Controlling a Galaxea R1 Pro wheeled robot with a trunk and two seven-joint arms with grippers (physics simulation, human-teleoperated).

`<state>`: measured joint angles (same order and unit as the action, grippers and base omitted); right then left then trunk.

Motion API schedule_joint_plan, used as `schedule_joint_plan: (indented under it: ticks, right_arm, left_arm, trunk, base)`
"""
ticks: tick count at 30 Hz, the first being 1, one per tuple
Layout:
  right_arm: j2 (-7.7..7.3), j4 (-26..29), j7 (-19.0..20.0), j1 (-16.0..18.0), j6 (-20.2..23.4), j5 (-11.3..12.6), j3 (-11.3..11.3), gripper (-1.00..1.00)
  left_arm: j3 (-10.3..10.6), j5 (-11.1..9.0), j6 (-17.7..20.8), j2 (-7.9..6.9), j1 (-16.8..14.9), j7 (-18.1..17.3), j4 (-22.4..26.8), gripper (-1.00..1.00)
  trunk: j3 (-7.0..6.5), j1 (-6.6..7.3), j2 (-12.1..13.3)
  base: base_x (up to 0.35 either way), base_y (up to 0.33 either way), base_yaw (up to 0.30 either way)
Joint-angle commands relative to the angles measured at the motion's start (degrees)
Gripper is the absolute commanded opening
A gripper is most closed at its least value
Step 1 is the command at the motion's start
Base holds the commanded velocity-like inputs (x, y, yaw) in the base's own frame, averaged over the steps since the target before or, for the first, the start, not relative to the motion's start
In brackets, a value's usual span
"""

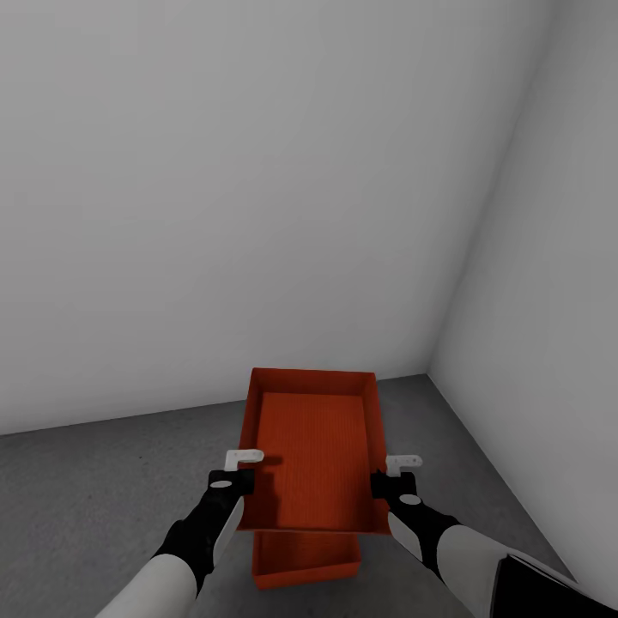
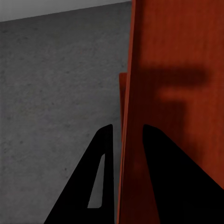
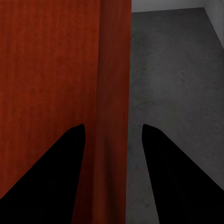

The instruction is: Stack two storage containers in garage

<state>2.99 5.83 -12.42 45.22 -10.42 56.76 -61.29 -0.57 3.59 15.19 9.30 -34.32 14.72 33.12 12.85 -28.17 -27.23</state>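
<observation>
Head view: upper storage container (image 1: 313,451), lower centre of frame, carried over lower storage container (image 1: 305,558) on grey concrete floor (image 1: 86,489) by a white-wall corner. Left gripper (image 1: 245,468) and right gripper (image 1: 388,474) straddle opposite side walls. Left wrist view: fingers (image 2: 100,154) straddle left wall, narrow gap. Right wrist view: fingers (image 3: 70,154) straddle right wall, wider gap.

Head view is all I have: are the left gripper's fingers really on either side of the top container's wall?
Observer: Yes. In the left wrist view, the left gripper straddles the side wall of the upper container, with one finger inside and one outside.
Operator: And the right side?
Observer: The right gripper straddles the opposite wall. There is slack beside each finger, so I cannot tell if it grips.
Operator: Anything beside that left wall?
Observer: An edge of the lower container shows just outside it, against the concrete floor.
</observation>
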Motion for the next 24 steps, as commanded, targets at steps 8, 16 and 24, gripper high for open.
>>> schedule_joint_plan:
  ticks: [8, 16, 24]
  right_arm:
    - [-0.09, -0.79, -0.15, 0.04, -0.17, 0.55, 0.21, -1.00]
    - [-0.09, -0.80, -0.15, 0.04, -0.20, 0.55, 0.21, -1.00]
    - [-0.09, -0.78, -0.15, 0.04, -0.21, 0.55, 0.21, -1.00]
  left_arm:
    - [-0.23, 1.25, 0.54, -0.07, -0.05, 0.35, 0.19, -1.00]
    - [-0.21, 1.25, 0.62, -0.01, -0.05, 0.44, 0.23, -1.00]
    - [-0.13, 1.20, 0.68, -0.07, -0.05, 0.32, 0.24, -1.00]
  trunk:
    - [0.10, -0.03, -0.10]
    - [0.10, -0.03, -0.10]
    - [0.64, -0.68, -1.31]
  base:
    - [0.000, 0.000, 0.000]
    - [0.000, 0.000, 0.000]
    - [0.000, 0.000, 0.000]
